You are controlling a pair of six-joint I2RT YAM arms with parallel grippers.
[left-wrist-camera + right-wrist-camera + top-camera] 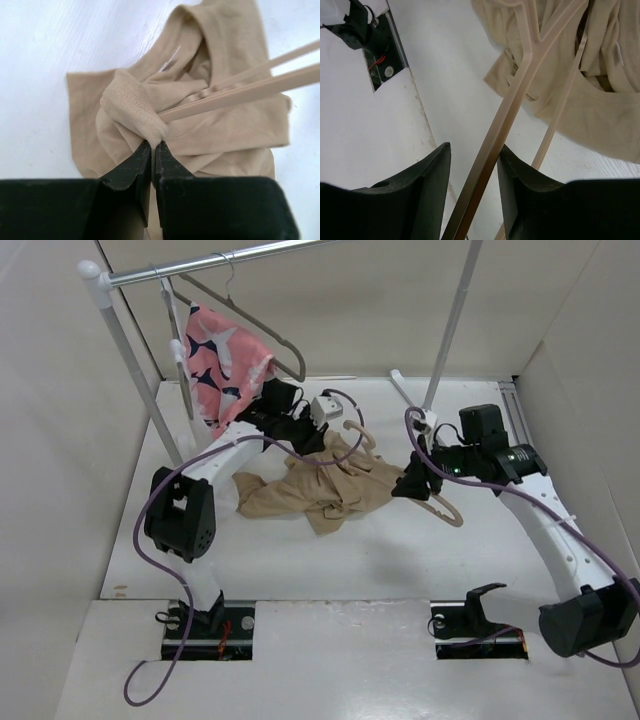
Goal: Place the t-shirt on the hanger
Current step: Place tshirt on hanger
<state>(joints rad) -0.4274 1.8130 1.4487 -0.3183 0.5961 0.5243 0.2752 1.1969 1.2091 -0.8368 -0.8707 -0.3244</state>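
The tan t-shirt (330, 490) lies crumpled on the white table, mid-left. My left gripper (310, 445) is shut on a bunched fold of its ribbed neck band (131, 106), seen close in the left wrist view (153, 143). The beige hanger (441, 508) lies partly inside the shirt; its bars (250, 89) run out of the cloth to the right. My right gripper (412, 485) is at the hanger's right end. In the right wrist view (474, 149) its jaws stand apart around the hanger bar (520, 95); the bar touches one finger, with a gap to the other. The shirt (600, 115) shows beyond.
A clothes rail (230, 258) on white posts spans the back. A pink printed garment (225, 365) and a thin grey wire hanger (262, 325) hang from it at back left. White walls enclose the table on three sides. The arm bases (205, 625) sit at the near edge.
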